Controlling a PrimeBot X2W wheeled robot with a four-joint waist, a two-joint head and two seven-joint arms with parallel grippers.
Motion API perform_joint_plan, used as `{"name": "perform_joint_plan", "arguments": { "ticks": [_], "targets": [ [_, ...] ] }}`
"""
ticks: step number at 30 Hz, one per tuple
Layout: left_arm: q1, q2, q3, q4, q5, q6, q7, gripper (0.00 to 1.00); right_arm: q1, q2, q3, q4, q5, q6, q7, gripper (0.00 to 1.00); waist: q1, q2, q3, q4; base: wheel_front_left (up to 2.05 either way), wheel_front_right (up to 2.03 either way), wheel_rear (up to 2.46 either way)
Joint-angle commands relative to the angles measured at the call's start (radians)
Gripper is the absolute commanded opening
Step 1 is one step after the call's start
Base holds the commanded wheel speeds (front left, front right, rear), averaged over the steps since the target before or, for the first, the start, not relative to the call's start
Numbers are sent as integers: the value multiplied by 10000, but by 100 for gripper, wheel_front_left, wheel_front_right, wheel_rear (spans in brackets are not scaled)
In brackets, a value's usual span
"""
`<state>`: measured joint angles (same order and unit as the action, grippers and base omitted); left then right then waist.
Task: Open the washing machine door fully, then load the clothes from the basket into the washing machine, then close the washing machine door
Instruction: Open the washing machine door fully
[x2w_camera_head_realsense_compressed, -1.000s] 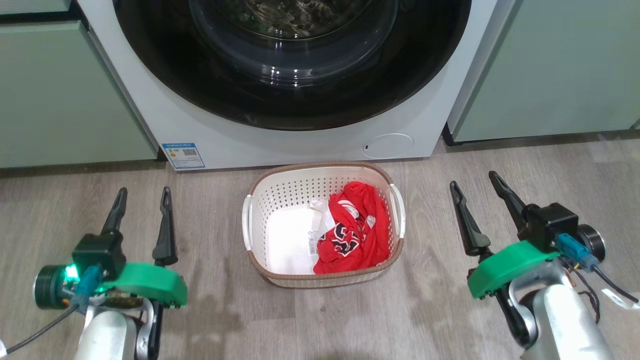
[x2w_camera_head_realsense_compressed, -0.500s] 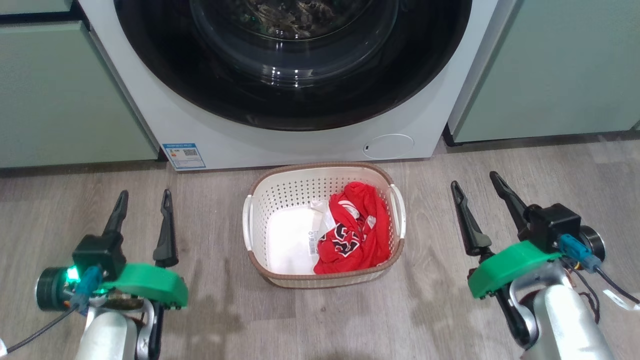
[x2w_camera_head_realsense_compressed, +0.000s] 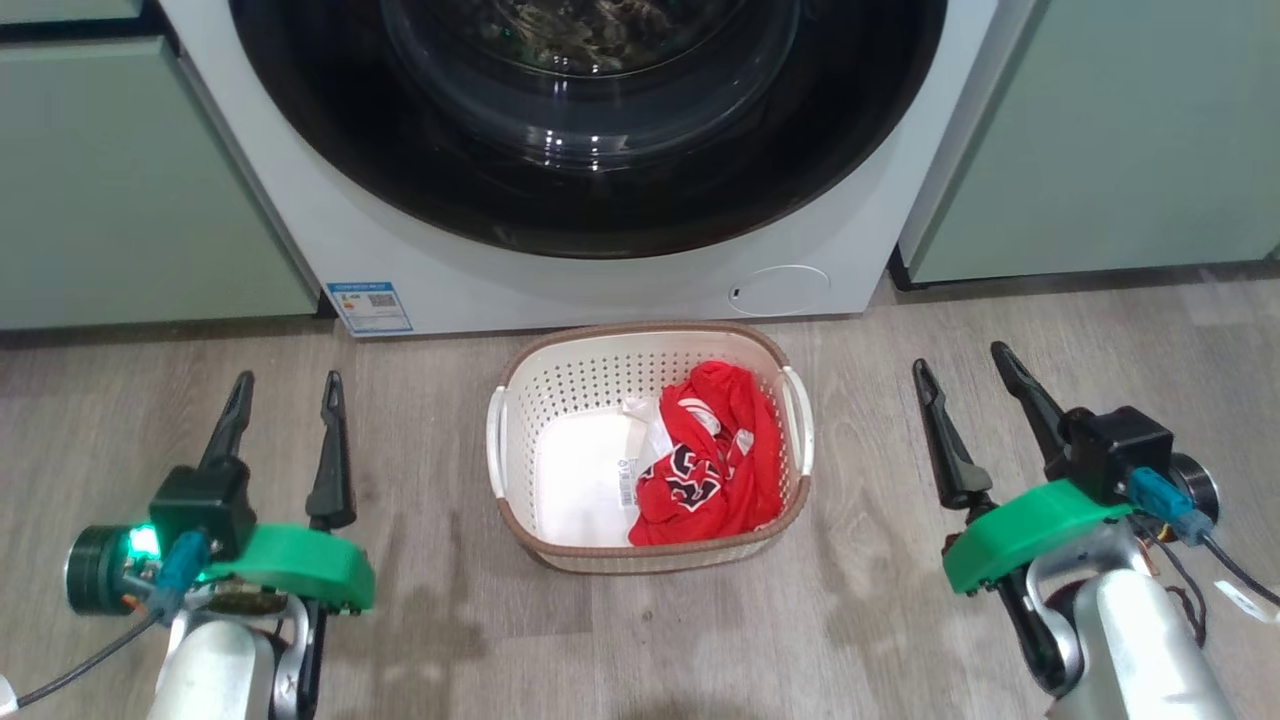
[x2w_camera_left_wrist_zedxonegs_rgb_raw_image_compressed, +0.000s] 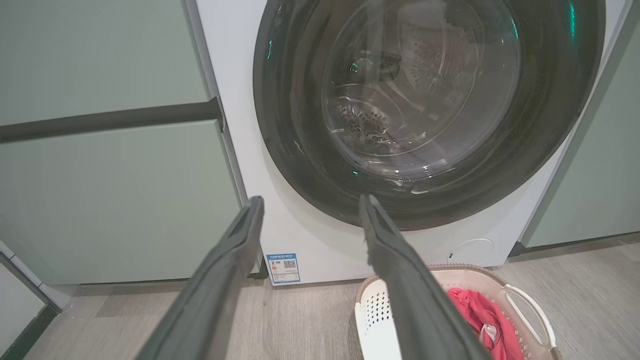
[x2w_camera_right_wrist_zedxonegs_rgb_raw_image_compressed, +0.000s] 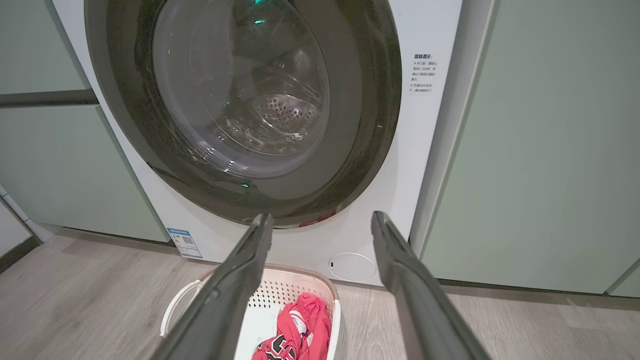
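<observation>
1. Left gripper (x2w_camera_head_realsense_compressed: 287, 380) and right gripper (x2w_camera_head_realsense_compressed: 958, 357) both hang above the wood floor (x2w_camera_head_realsense_compressed: 450, 620). Each has its two dark fingers spread wide, with nothing between them and nothing touched.
2. From the head camera, the washing machine door (x2w_camera_head_realsense_compressed: 400, 170) is cut off at the top. I get only the lower arc of its black rim and part of the glass bowl.
3. Both wrist views show the door lying shut against the white front of the washing machine (x2w_camera_head_realsense_compressed: 560, 285). Through the glass the perforated drum is dim behind reflections, and I cannot pick out a handle or latch.
4. The printed text (x2w_camera_right_wrist_zedxonegs_rgb_raw_image_compressed: 425, 72) on the machine's right side is too small for me to read.
5. The clothes (x2w_camera_head_realsense_compressed: 715, 460) lie as one red bundle in the right half of the basket (x2w_camera_head_realsense_compressed: 650, 330), heaped against its right wall. I cannot tell how many garments there are. The bundle covers part of the sticker (x2w_camera_head_realsense_compressed: 628, 480) on the basket's base.
6. The basket stands on the floor just in front of the machine, below the door and near the small round flap (x2w_camera_head_realsense_compressed: 778, 290). No strip of floor shows between its rim and the machine.
7. Open floor lies on each side, between the basket and each gripper.
8. Pale green cabinets, left (x2w_camera_head_realsense_compressed: 130, 180) and right (x2w_camera_head_realsense_compressed: 1100, 140), sit close against the machine's sides.
</observation>
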<state>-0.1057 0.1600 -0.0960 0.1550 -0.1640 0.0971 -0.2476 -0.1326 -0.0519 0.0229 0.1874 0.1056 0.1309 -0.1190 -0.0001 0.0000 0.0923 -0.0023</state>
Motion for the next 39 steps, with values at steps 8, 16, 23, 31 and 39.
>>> {"name": "perform_joint_plan", "arguments": {
  "ticks": [8, 16, 23, 31, 39],
  "targets": [
    [-428, 293, 239, -404, 120, 35, -124, 100, -449, 16, 96, -340, 67, -2, -122, 100, 1, 0, 89, -64, 105, 112, -218],
    [-442, 289, 170, -393, 91, -6, -133, 100, -403, 16, -34, -352, 86, -2, -148, 100, 1, 0, 95, -144, 120, 127, -246],
    [-482, 303, 73, -358, 61, -76, -137, 100, -383, 16, -101, -363, 116, -2, -183, 100, 1, 0, 98, -235, 120, 126, -246],
    [-505, 302, 5, -444, -97, -253, -139, 100, -362, 16, -152, -337, 190, -2, -216, 100, 1, 0, 115, -303, 106, 106, -211],
    [-499, 355, -33, -464, -139, -338, -140, 100, -322, 16, -161, -307, 327, -2, -291, 100, 1, 0, 174, -328, 42, 42, -85]
  ]
}}
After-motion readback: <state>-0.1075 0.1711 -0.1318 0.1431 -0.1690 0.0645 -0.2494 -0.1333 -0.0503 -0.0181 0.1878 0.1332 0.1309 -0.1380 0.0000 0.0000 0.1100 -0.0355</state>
